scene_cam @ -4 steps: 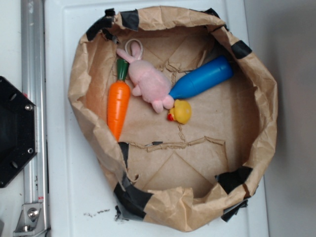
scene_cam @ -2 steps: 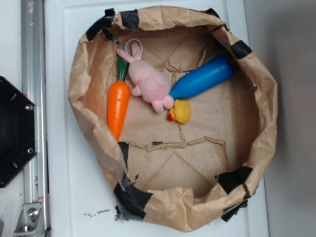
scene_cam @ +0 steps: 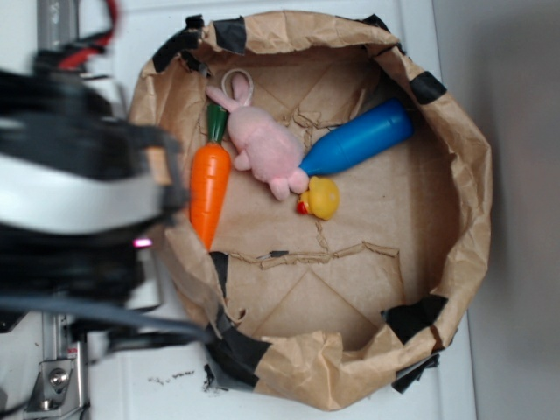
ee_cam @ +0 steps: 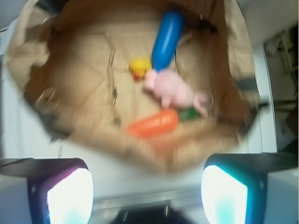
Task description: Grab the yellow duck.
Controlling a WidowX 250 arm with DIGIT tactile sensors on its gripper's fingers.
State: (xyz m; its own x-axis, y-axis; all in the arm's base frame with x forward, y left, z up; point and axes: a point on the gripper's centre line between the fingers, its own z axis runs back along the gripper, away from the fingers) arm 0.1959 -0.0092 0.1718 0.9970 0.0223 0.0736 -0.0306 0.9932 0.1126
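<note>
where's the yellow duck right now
In the exterior view, the small round yellow toy duck lies near the middle of the crumpled brown paper bag, just below the blue plastic bottle and right beside the pink plush bunny.

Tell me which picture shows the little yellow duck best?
The exterior view shows the yellow duck best: it is sharp, and you can see its red beak as it lies in the paper bag by the blue bottle and pink bunny. The wrist view shows the duck only as a small blurry yellow blob.
</note>
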